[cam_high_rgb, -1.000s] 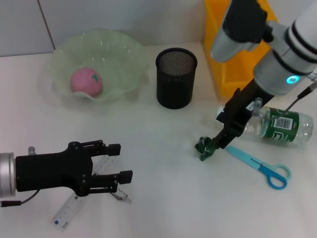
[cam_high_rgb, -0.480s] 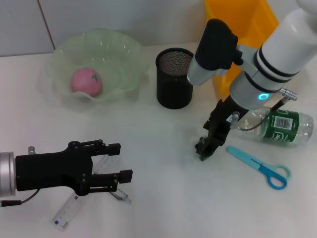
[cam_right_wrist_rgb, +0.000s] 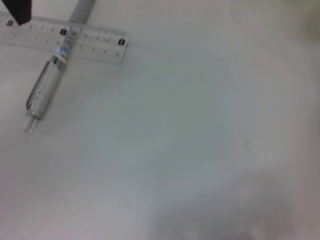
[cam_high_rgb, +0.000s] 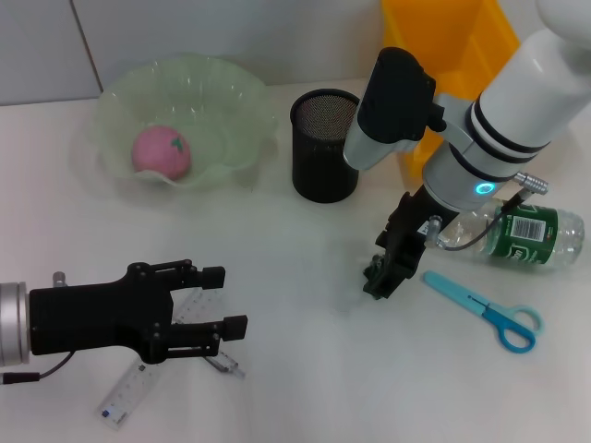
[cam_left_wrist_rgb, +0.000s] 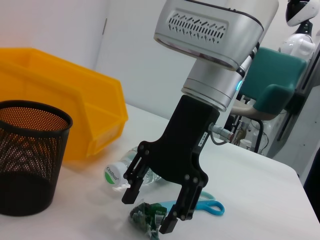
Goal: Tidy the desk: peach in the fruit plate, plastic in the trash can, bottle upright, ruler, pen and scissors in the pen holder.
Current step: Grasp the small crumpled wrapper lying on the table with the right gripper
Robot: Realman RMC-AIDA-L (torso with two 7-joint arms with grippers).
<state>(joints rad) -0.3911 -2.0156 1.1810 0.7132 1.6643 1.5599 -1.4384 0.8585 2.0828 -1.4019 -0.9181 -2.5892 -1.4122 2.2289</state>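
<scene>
Two open fingers of the right gripper (cam_left_wrist_rgb: 152,212) are set astride the crumpled plastic (cam_left_wrist_rgb: 148,217) directly beneath, far from the left gripper (cam_high_rgb: 218,314).

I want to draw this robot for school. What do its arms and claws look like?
The right arm is white and silver with black rings, a glowing blue-green light and thin black cables. Its right claw is black with two chunky fingers. The left claw is a flat black frame on a silver wrist with a small cable.

Bright even light, soft shadows, blurry wrist view
</scene>
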